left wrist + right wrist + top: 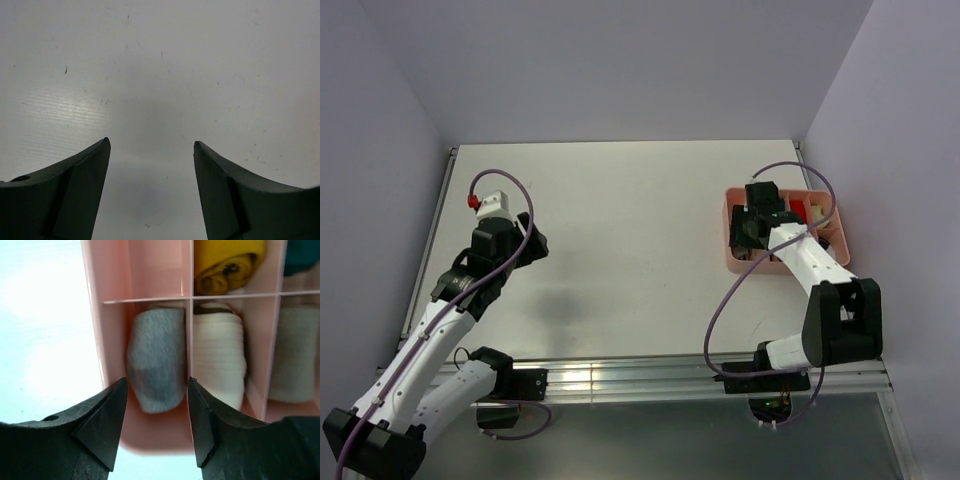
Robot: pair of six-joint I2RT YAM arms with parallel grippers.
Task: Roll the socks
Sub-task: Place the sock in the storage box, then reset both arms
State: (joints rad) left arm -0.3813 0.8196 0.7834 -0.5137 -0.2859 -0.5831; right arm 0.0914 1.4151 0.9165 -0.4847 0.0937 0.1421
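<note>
**A:** How far along are the socks?

**B:** Nearly finished, I'd judge. The grey rolled fabric sock lies in a near compartment of the pink divided plastic tray. The mustard-orange rolled sock sits one compartment over and further back. Some dark teal fabric shows at the frame's edge.

**A:** And the fingers?

**B:** The right fingers are spread above the grey roll, pinching nothing. The left fingers hang spread over the white counter. I see no loose sock.

The left pincer hangs with its two dark fingers spread apart over a white, faintly speckled surface.
</note>
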